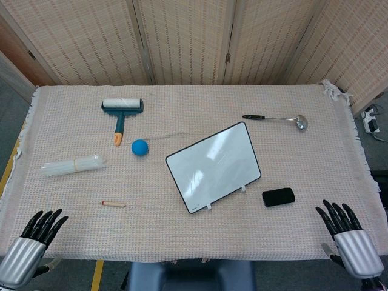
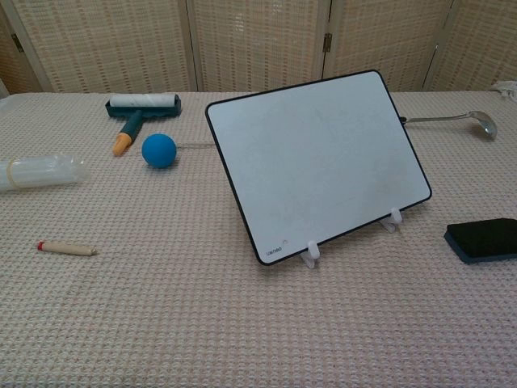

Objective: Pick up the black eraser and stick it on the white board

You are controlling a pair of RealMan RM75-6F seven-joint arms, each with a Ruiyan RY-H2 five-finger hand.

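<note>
Black eraser (image 1: 278,197) beside white board (image 1: 213,167)

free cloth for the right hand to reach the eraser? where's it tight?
Bare cloth lies between the right hand and the black eraser. Front strip below the white board and pencil is open too. Tight only where the eraser sits beside the board's foot.

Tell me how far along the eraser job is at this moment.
Nothing looks done yet. The black eraser lies flat on the table cloth beside the white board, not touching it. In hand: the right hand sits open at the table's near edge, closest to the eraser; the left hand is also open and holds nothing. Left: the reach, pickup and sticking.
</note>
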